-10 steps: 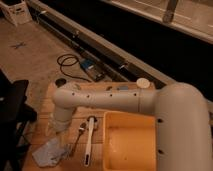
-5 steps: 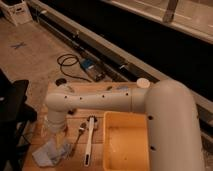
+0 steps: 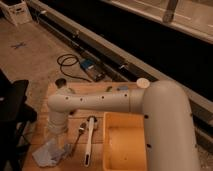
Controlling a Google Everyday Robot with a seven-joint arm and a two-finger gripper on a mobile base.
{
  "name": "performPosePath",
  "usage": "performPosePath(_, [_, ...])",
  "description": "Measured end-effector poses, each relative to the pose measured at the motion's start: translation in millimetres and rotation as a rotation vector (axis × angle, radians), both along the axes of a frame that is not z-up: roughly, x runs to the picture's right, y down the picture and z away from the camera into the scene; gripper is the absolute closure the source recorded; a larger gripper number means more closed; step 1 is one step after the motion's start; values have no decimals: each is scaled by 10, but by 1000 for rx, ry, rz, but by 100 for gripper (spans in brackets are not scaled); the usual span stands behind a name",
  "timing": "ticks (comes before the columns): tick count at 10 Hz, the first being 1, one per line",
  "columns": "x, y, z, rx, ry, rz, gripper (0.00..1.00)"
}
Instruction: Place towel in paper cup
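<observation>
I am finding no legible text, brand or number anywhere in this feed. The only sign I am making out is a dark cross mark [image 3: 19, 45] on the floor at the upper left. The white box [image 3: 17, 11] in the top left corner is showing dark patches that I am failing to read. The gripper [image 3: 61, 145] is hanging under the arm's wrist, right by the towel [image 3: 47, 154], and is showing no readable marking.
</observation>
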State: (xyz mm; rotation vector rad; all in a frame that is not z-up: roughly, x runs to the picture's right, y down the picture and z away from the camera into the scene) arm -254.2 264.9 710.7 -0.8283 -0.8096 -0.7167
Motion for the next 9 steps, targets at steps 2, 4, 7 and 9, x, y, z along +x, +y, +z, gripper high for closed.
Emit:
performPosePath(2, [-18,146,113,-30,5,3,35])
performPosePath(4, [-51,236,158,-59,0,3,35])
performPosePath(7, [-60,378,251,-99,-8,4,35])
performPosePath(9, [-24,458,311,-120,-20,21,35])
